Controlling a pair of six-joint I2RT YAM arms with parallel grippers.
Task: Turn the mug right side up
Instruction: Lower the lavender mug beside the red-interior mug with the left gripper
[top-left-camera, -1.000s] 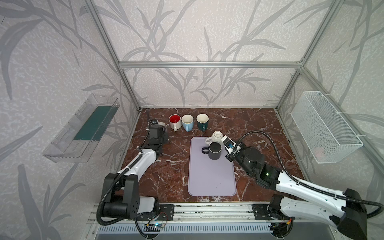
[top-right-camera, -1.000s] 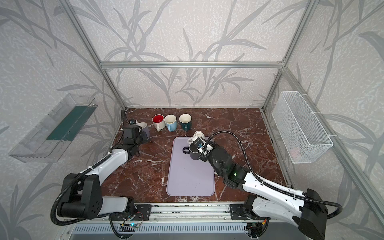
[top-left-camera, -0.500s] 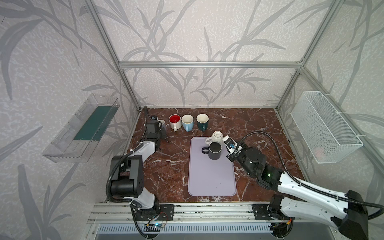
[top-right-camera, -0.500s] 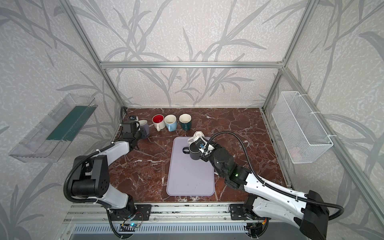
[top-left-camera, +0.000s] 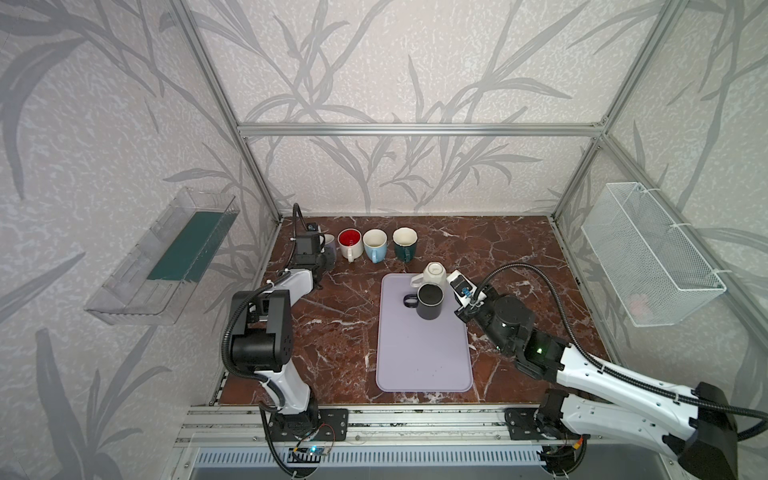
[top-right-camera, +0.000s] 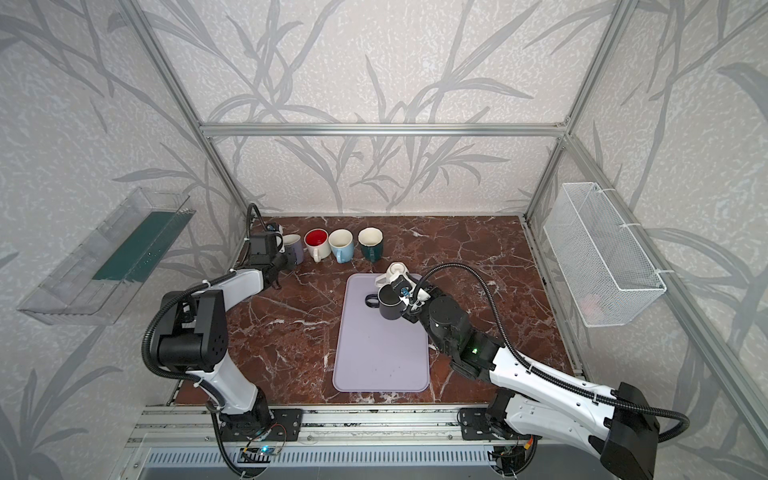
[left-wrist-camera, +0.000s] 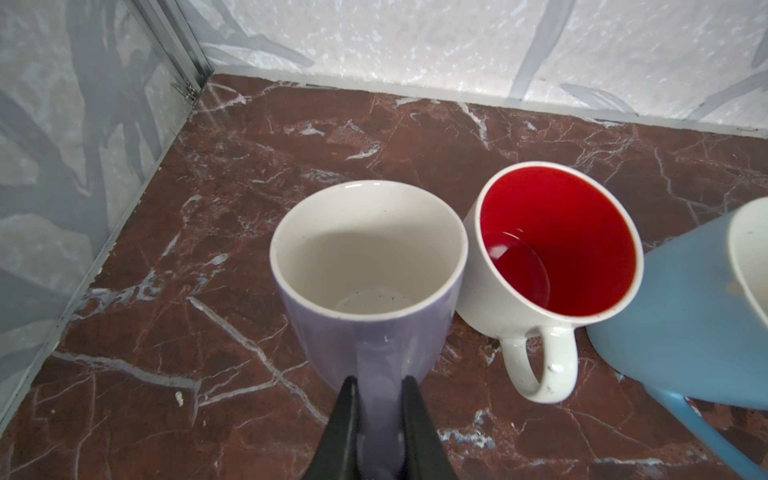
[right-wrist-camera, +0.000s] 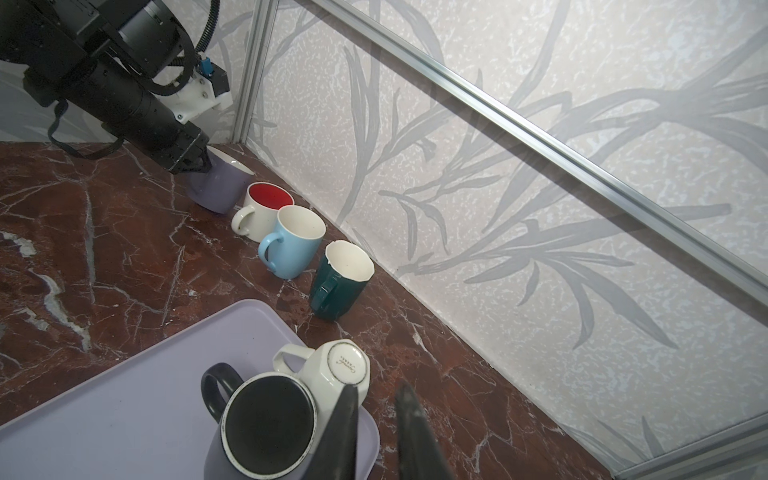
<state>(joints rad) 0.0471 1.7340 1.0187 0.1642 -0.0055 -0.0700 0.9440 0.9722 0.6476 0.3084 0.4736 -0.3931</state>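
A lavender mug (left-wrist-camera: 368, 266) is held a little above the marble at the left end of a mug row, close beside a red-lined white mug (left-wrist-camera: 557, 249). My left gripper (left-wrist-camera: 377, 382) is shut on the lavender mug's handle. A dark navy mug (top-left-camera: 430, 301) (right-wrist-camera: 266, 424) stands base up on the lilac tray (top-left-camera: 424, 361). A white mug (top-left-camera: 434, 272) (right-wrist-camera: 345, 365) sits base up at the tray's far edge, touching the navy one. My right gripper (right-wrist-camera: 376, 390) hovers beside these two, its jaws a little apart with only marble between them.
The row at the back also holds a light blue mug (top-left-camera: 375, 243) and a dark green mug (top-left-camera: 404, 241), both upright. A wire basket (top-left-camera: 648, 253) hangs on the right wall and a clear bin (top-left-camera: 166, 257) on the left wall.
My left arm has swung toward the back left corner, bringing the lavender mug up against the row. The right arm has hardly moved.
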